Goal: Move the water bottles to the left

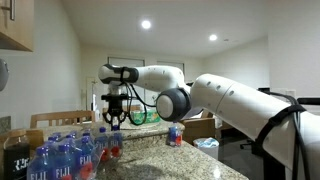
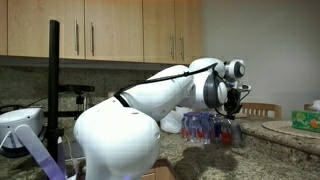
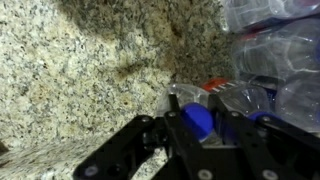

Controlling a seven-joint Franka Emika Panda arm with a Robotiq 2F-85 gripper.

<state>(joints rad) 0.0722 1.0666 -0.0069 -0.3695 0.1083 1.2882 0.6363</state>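
**Fig.** Kitchen scene. Speckled granite counter [image 3: 80,60], wood cabinets [image 2: 110,30] on the wall above, recessed ceiling lights [image 1: 146,24] lit. Gripper [image 1: 113,118] hangs low over the counter. Its jaws are drawn narrow and clamped on a water bottle [image 3: 197,120], blue cap betw. them in wrist view, red label just beyond. Wrapped FIJI pack [image 1: 60,160] sits just beside. Second small bottle [image 1: 175,133] stands upright alone on the counter, apart from the pack. Green box [image 2: 305,120] at far end.

Wrist view: the fingers [image 3: 135,150] hide much of the water bottle [image 3: 197,120] between them; neighbouring bottles [image 3: 275,60] are blurred and cut off by the right edge.
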